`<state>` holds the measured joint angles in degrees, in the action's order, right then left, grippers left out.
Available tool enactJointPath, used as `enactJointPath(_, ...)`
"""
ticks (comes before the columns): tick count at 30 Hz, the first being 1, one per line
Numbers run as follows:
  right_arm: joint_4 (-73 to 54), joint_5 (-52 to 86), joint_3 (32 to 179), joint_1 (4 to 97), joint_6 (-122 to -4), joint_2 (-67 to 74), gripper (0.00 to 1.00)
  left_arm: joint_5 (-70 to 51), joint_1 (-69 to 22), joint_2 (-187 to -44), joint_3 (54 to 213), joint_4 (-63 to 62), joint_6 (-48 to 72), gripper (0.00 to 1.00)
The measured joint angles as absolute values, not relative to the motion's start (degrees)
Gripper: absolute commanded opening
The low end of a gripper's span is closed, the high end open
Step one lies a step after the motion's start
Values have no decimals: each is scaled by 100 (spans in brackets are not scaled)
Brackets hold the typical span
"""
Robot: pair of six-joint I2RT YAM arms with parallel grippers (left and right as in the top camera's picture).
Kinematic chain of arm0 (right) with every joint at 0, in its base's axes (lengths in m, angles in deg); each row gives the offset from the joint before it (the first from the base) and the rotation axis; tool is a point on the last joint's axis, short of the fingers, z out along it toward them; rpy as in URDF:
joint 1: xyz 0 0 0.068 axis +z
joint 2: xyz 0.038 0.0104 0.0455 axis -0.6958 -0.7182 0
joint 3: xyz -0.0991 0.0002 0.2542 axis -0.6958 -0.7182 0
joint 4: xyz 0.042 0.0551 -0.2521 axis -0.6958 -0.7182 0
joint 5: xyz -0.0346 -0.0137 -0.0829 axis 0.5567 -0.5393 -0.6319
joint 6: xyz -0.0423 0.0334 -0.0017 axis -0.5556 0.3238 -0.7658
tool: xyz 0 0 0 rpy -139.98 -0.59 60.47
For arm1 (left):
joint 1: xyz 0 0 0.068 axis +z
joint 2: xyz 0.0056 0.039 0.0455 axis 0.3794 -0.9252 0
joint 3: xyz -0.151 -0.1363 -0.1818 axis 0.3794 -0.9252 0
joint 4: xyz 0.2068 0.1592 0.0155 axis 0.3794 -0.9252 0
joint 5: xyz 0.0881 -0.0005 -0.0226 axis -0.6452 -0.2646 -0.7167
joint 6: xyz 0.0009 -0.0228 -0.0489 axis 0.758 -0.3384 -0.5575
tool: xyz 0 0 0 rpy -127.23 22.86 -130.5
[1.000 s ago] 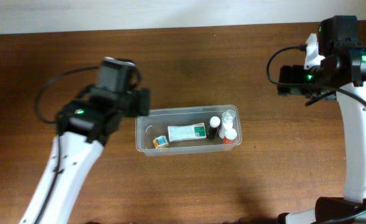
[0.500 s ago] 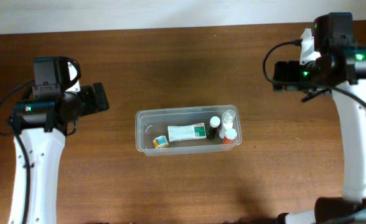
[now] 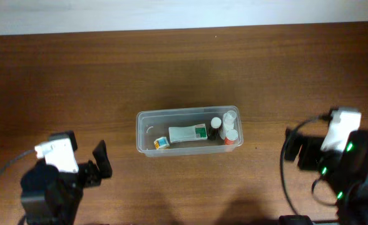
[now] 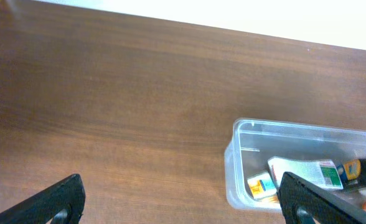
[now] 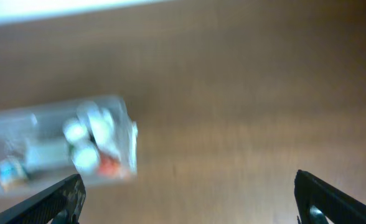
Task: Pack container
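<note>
The container (image 3: 187,112), a long clear plastic tub, lies in the middle of the wooden table. It holds a white and green box (image 3: 188,132), a small yellow and blue box (image 3: 161,142) and several small bottles (image 3: 230,129) at its right end. My left gripper (image 3: 101,162) is at the front left, well apart from the tub, open and empty. The left wrist view shows it (image 4: 183,200) wide open, with the tub (image 4: 234,163) ahead on the right. My right gripper (image 3: 296,152) is at the front right, open and empty. The blurred right wrist view shows it (image 5: 189,200) with the tub (image 5: 131,138) on the left.
Bare brown wood lies all round the tub. A pale wall or edge (image 3: 171,12) runs along the far side of the table. Both arm bodies sit at the table's near edge, with black cables (image 3: 285,181) looping beside them.
Both arms have swung from the back half of the table down to the front edge. The left had first moved left, away from the tub. The tub and its contents have not moved.
</note>
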<state>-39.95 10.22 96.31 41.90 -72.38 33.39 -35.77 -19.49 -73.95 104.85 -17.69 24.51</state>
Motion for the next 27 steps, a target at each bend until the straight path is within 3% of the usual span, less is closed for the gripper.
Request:
enactJointPath(8,-4127,1022,7889,4190,-7234,4482,99,-3545,-1949,-6704,10302,-2716,2451,99)
enactJointPath(20,-4054,979,7328,4190,-7236,4513,98,-3536,-1949,-6702,10291,-3334,2451,99)
enactJointPath(27,-2562,985,7096,4190,-7579,4926,98,-3536,-1949,-6702,10291,-3341,2451,99)
